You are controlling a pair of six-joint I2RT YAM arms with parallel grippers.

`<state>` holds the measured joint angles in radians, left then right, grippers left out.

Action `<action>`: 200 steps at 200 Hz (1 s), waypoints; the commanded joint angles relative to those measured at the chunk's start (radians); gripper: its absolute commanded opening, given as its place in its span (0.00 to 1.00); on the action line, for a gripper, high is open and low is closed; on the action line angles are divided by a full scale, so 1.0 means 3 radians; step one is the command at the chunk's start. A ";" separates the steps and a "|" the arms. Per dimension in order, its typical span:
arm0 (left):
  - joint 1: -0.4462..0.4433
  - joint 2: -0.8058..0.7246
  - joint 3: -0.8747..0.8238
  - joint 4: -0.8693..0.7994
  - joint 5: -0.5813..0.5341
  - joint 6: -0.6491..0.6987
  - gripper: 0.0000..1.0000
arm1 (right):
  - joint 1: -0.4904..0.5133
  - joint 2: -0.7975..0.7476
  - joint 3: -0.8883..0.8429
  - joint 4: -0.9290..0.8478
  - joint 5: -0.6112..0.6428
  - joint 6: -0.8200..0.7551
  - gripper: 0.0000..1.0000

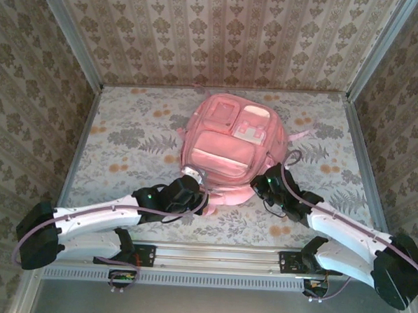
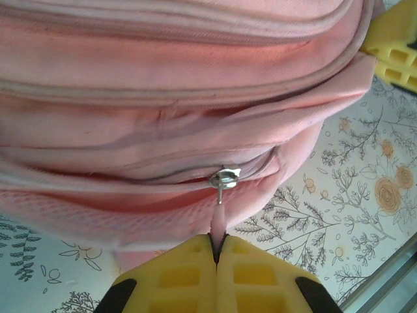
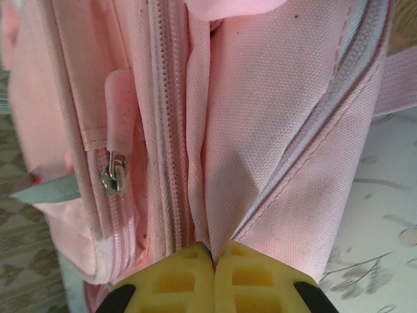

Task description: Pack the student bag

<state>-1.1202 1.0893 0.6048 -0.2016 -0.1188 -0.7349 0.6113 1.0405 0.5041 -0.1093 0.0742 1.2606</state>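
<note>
Left arm (image 1: pixel 86 224) and right arm (image 1: pixel 345 234) reach from the near edge across the floral worktop (image 1: pixel 125 145) to the pink bag (image 1: pixel 227 140), lying front-up at centre, toward the back wall (image 1: pixel 222 38). Right claw (image 3: pixel 214 257) clamped on a fabric fold at its near right corner. Left claw (image 2: pixel 218 251) clamped on its pink zipper pull (image 2: pixel 219 225).

White arms (image 1: pixel 93 224), black joints (image 1: pixel 40 235), yellow tools (image 2: pixel 217 251)

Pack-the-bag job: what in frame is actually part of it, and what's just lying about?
In the job:
- student bag
- zipper pull, pinched by the left end effector
- right end effector, shut on a fold of the bag's fabric

Just there:
- floral table cover
- patterned walls
</note>
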 commanded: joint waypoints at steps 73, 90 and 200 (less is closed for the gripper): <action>0.0088 0.0350 0.0131 0.0225 0.0048 0.0141 0.00 | 0.0143 -0.0477 0.0173 -0.0571 0.0017 0.0183 0.56; 0.0093 0.0361 0.0123 0.0266 0.0066 0.0135 0.00 | 0.0322 -0.0483 0.0104 -0.0544 0.0049 0.0547 0.55; 0.0093 0.0307 0.0106 0.0289 0.0136 0.0091 0.00 | 0.0696 0.0606 0.0176 0.0539 0.0175 0.0947 0.38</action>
<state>-1.0981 1.1942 0.6140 -0.1295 -0.0906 -0.7174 0.8162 1.1988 0.5419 -0.0242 0.0811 1.5269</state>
